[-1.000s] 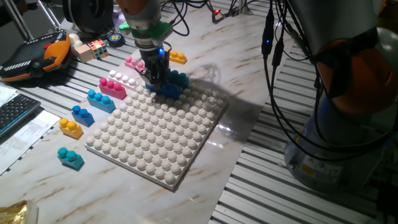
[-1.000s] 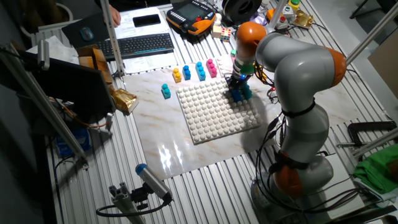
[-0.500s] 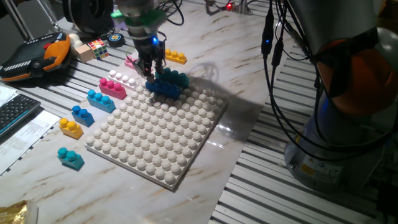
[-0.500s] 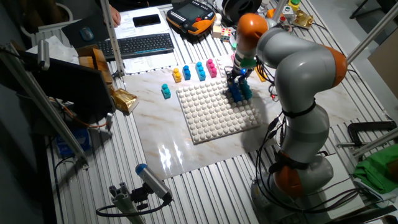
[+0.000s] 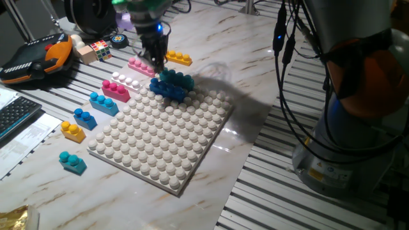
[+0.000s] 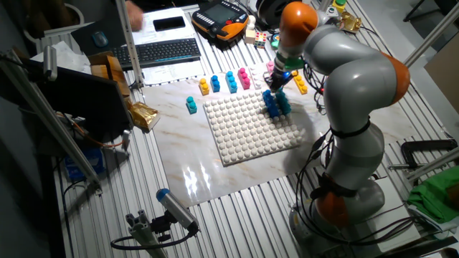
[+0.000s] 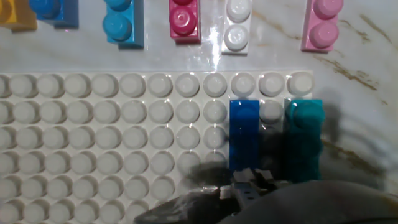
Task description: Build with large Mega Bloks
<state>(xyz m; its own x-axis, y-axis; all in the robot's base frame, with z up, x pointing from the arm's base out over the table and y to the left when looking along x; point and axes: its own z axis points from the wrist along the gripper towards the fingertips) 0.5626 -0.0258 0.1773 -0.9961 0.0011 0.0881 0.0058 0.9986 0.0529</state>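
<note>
A blue brick (image 5: 166, 89) and a teal brick (image 5: 178, 79) sit side by side on the far corner of the white baseplate (image 5: 160, 144). In the hand view the blue brick (image 7: 244, 134) and the teal brick (image 7: 305, 134) are one stud column apart. My gripper (image 5: 157, 62) hangs just above and left of them, nearly shut and empty. Loose bricks lie along the plate's left edge: yellow (image 5: 179, 59), pink (image 5: 137, 64), white (image 5: 128, 81), magenta (image 5: 114, 90), light blue (image 5: 103, 103), blue (image 5: 84, 117), yellow (image 5: 73, 131) and teal (image 5: 73, 162).
A small puzzle cube (image 5: 99, 49), an orange-and-black pendant (image 5: 35, 57) and a keyboard (image 5: 13, 118) lie at the left. Black cables (image 5: 287, 76) hang at the right beside the robot's base (image 5: 358, 128). Ribbed metal table surrounds the marble board (image 5: 275, 57).
My gripper has let go of the blue brick and risen straight up. The blue brick stays on the plate beside the teal one.
</note>
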